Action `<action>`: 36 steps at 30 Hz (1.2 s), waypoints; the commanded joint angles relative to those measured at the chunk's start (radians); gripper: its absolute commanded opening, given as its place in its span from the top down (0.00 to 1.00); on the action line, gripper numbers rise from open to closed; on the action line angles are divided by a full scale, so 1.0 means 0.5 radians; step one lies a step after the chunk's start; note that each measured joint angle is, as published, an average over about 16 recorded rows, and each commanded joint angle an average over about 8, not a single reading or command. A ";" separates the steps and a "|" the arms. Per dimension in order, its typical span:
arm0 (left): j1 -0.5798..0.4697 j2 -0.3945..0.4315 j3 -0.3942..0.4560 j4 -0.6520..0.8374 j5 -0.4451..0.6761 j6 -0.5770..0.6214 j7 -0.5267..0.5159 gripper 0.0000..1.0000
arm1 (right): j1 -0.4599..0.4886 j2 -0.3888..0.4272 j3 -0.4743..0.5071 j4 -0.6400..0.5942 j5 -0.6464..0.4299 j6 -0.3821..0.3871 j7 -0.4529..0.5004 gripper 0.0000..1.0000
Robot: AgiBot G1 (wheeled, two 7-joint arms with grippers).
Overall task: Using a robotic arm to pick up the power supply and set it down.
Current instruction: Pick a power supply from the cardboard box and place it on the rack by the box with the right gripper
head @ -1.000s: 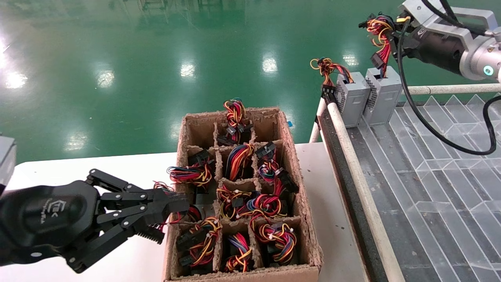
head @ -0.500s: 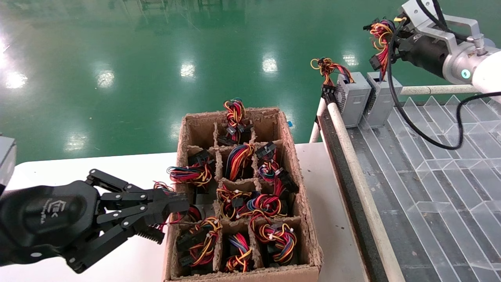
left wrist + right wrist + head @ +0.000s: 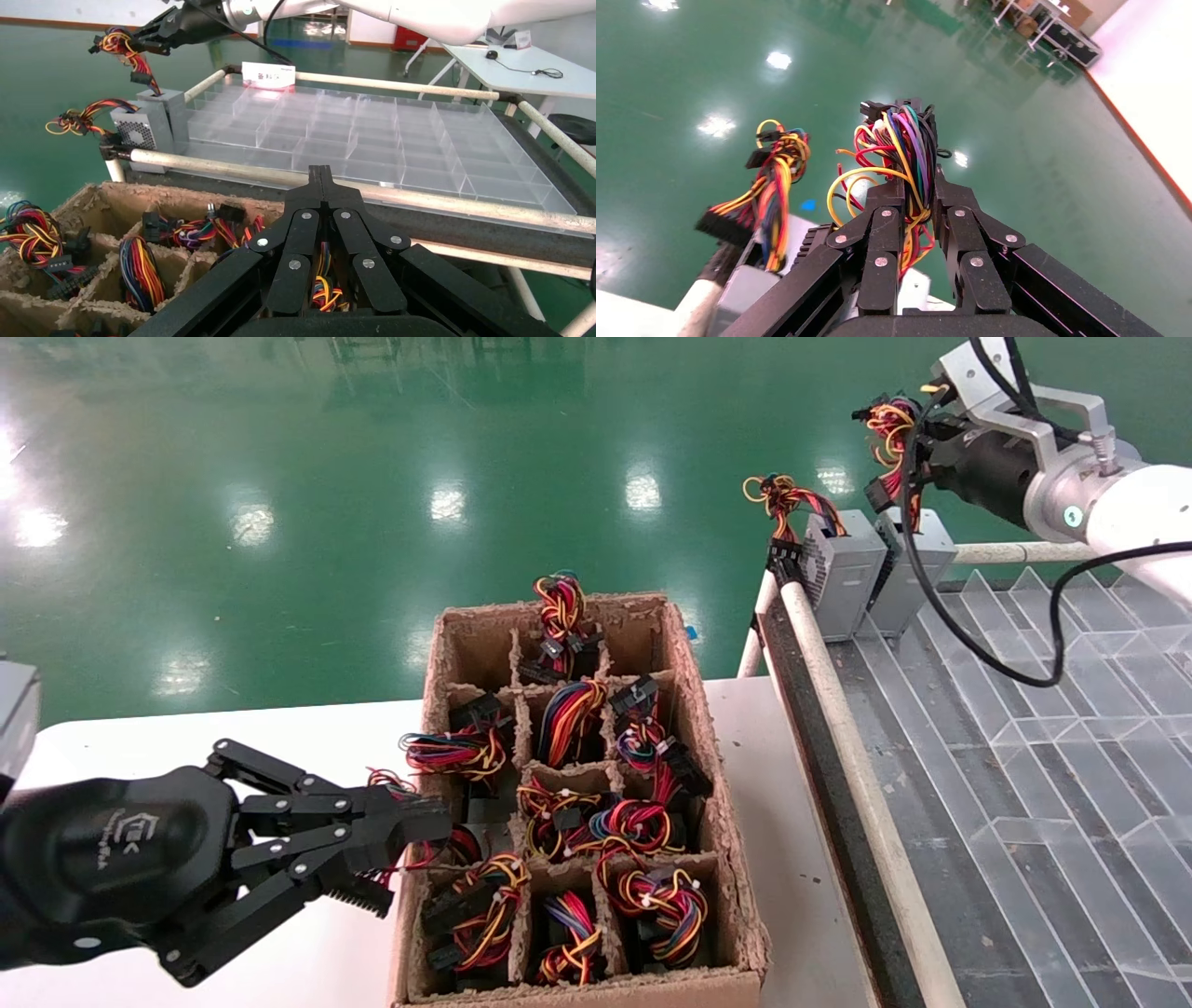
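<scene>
Since a second ago the right tool (image 3: 917, 426) has drawn back along the far rail, pinched narrow on the wire bundle (image 3: 898, 168) of the power supply (image 3: 917, 570); that grey box has shifted with it and stands in the tray's (image 3: 1071, 728) far corner cell, touching the grille-faced box (image 3: 843, 575) beside it. The left tool (image 3: 400, 840) stays put, fingers closed together, at the cardboard crate's (image 3: 717, 859) near-left edge on the white surface (image 3: 186, 738)

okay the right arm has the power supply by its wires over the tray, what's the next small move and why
Probably open the right gripper and lift clear. It is shut on the wire bundle, and the power supply looks already set upright in the tray beside the other unit.
</scene>
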 commanded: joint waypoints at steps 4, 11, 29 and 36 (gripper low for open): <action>0.000 0.000 0.000 0.000 0.000 0.000 0.000 1.00 | 0.005 0.004 0.001 -0.023 0.107 -0.028 -0.093 0.00; 0.000 0.000 0.000 0.000 0.000 0.000 0.000 1.00 | 0.021 0.006 0.007 -0.055 0.213 -0.039 -0.221 0.00; 0.000 0.000 0.000 0.000 0.000 0.000 0.000 1.00 | 0.039 0.075 0.021 0.000 0.308 -0.089 -0.339 0.00; 0.000 0.000 0.000 0.000 0.000 0.000 0.000 1.00 | 0.030 0.059 0.027 -0.005 0.321 -0.083 -0.320 0.00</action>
